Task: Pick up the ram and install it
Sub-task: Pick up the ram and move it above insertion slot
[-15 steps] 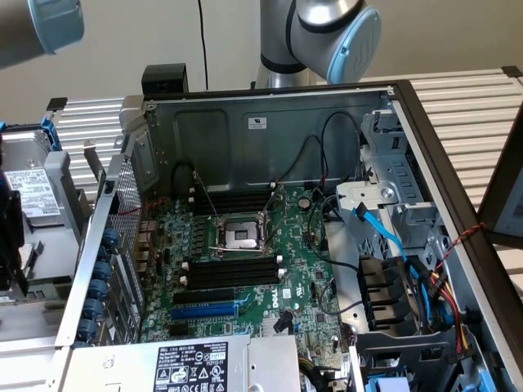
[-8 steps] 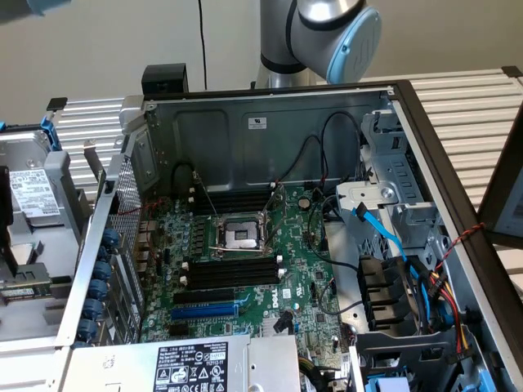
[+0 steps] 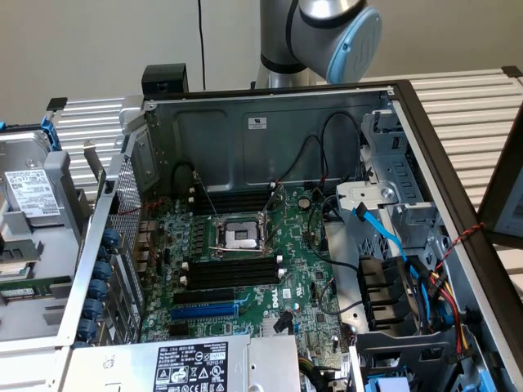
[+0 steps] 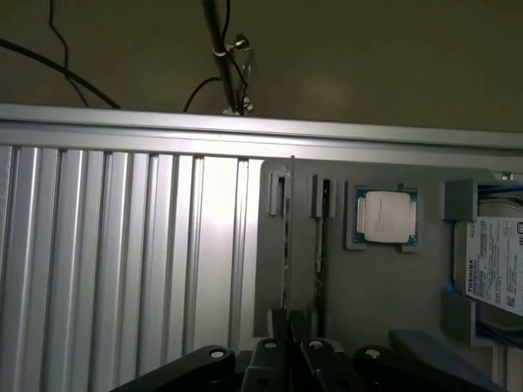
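Observation:
In the wrist view the ram (image 4: 288, 237) is seen edge-on as a thin stick held above the holder clips of a grey tray (image 4: 376, 286). My gripper (image 4: 290, 343) is at the stick's near end. Its dark fingers (image 4: 279, 335) stand close together on either side of the stick, shut on it. The ram is lifted out of its holder. A second thin stick (image 4: 323, 245) stands parallel beside it. In the exterior view the black memory slots (image 3: 233, 269) with white end clips lie beside the processor socket (image 3: 243, 237) on the motherboard.
A processor chip (image 4: 386, 216) and a hard drive (image 4: 498, 261) lie on the same tray. The tray rests on a ribbed aluminium table (image 4: 122, 261). The open computer case (image 3: 270, 131) has tall walls, loose cables (image 3: 392, 245) and a blue slot (image 3: 204, 310). The arm's base (image 3: 327, 33) rises behind it.

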Tool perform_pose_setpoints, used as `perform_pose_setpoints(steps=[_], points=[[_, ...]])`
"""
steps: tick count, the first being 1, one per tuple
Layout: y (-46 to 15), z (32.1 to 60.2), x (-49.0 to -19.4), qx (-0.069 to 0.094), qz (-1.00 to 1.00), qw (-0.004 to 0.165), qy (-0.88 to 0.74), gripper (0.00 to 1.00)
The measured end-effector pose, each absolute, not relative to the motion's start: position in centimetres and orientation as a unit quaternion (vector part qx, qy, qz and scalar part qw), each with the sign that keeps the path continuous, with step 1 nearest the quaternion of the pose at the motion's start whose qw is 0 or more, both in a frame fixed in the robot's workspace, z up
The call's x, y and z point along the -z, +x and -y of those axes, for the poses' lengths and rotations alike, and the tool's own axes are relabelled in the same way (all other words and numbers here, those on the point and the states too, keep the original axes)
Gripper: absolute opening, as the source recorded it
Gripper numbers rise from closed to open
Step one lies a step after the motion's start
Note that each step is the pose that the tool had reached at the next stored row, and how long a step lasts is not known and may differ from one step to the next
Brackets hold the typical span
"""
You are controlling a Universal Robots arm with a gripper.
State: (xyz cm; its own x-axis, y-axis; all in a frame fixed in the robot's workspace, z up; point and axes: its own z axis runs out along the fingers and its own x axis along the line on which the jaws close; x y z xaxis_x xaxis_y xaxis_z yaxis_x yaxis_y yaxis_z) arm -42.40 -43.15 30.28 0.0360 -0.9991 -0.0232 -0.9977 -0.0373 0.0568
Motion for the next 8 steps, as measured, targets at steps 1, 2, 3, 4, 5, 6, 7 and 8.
perform_pose_setpoints(steps=[1,2,3,4,5,6,7,8], points=[[-42.3,43.2,-30.7,0.028,0.694,0.013,0.720,0.13],[-42.2,43.3,-31.2,0.029,0.694,0.013,0.720,0.13],[-42.1,43.5,-31.6,0.029,0.694,0.013,0.720,0.13],[-42.0,43.6,-32.1,0.030,0.694,0.014,0.720,0.13],[-41.9,43.7,-32.5,0.030,0.694,0.014,0.720,0.13],[-41.8,43.8,-32.9,0.030,0.694,0.014,0.720,0.13],[-41.7,44.0,-33.2,0.031,0.694,0.014,0.720,0.13],[-41.6,44.1,-33.6,0.031,0.694,0.015,0.720,0.13]])
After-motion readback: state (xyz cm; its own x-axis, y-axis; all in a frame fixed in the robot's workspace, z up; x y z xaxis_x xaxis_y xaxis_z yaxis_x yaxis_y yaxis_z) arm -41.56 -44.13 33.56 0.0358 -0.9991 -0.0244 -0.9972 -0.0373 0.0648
